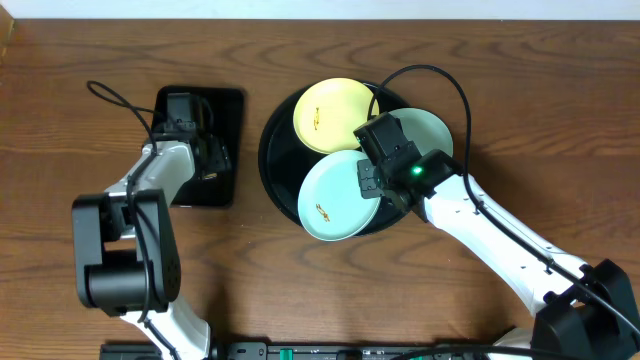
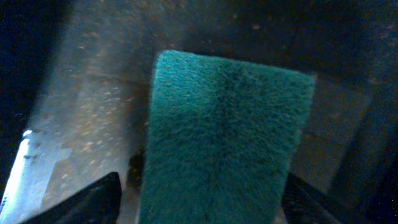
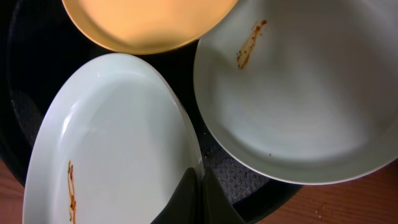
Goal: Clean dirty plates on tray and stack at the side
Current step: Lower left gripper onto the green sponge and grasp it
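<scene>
Green scouring pad (image 2: 230, 137) sits right between the left gripper (image 2: 202, 193) fingers (image 2: 93, 199), long axis running straight out ahead of the wrist, so the fingers straddle its short width. They stand wide, one on each side. A thin dark gap shows on one side and the other side looks about touching (view is dim, so probably not clamped yet). Pad lies on the small rectangular black tray (image 1: 230, 110), on the left of the tabletop (image 1: 500, 60).

Plates are on the round black tray (image 1: 275, 150), except the nearest mint one, which is held up above it, well apart from the left fingers and off toward the robot's right:
- yellow plate (image 1: 333, 115) at the far side
- one mint plate (image 1: 425, 130) at the right
- second mint plate (image 1: 335, 198) nearest the robot

Brown smudges show on both mint plates in the right wrist view, and there is one on the yellow plate from overhead. Nothing is stacked at the side yet.

Right gripper (image 3: 199, 186) is the nearer arm to the plates. Its fingers are shut on the rim of the nearest mint plate, holding it.

Judgement: next is closing on the pad across its short width, then carrying it right to the plates
</scene>
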